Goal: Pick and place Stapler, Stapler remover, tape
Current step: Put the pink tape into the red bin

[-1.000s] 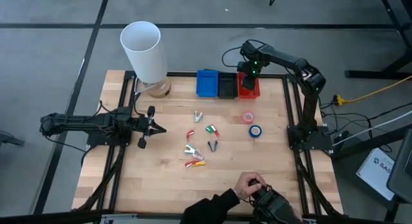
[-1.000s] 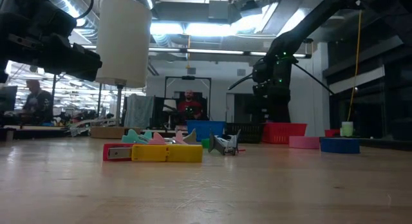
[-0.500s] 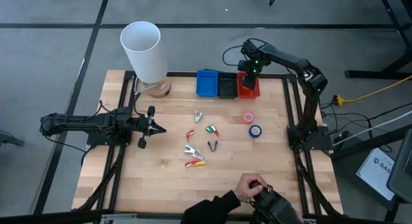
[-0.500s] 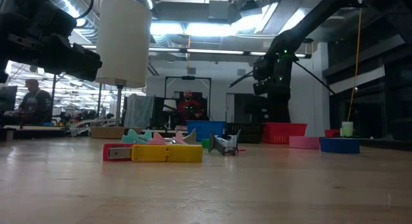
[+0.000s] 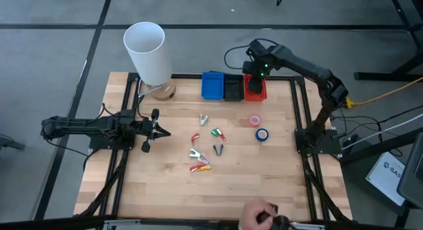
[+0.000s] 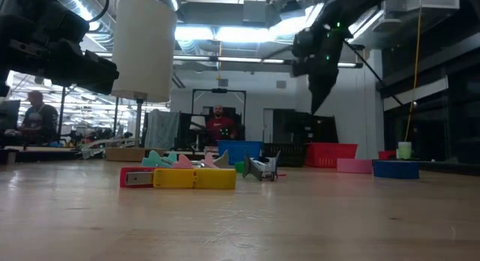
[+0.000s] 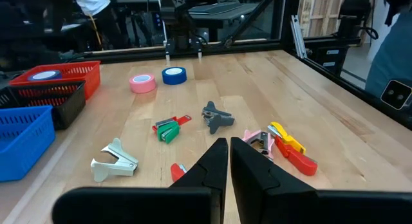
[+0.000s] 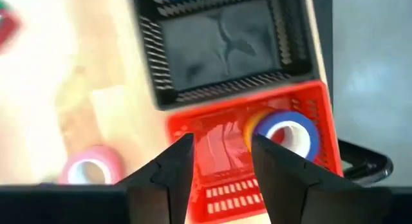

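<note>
1. Table (image 5: 264, 184) – wooden top; the right arm reaches from its base at the right edge across to the far edge, and the left arm lies flat along the left side, pointing inward.
2. White cylinder (image 5: 148, 53) stands at the far left corner, well apart from both claws.
3. Right gripper (image 5: 255, 70) hangs raised above the red bin (image 5: 256, 91); from its wrist camera the fingers are parted with nothing between them – released.
4. Left gripper (image 7: 229, 161) is parked low over the table, fingertips pressed together, empty; the stapler removers lie just ahead of it.
5. Row of bins under the right claw: blue bin (image 5: 212, 85), black bin (image 5: 232, 87), then the red one directly below the claw.
6. Tape in the red bin: a blue roll with white core (image 8: 289, 134) and a yellow roll (image 8: 252, 127) mostly hidden behind it, directly beneath the open fingers.
7. Pink tape (image 5: 254, 121) and a second blue tape (image 5: 262, 134) lie on the table, side by side, nearer the table centre than the right claw.
8. Stapler removers (image 5: 206, 143) – small claw-like pieces in mixed colours, scattered mid-table between the two grippers; exact count is hard to tell.
9. A person's hand (image 5: 254, 217) is cut off at the near table edge.
</note>
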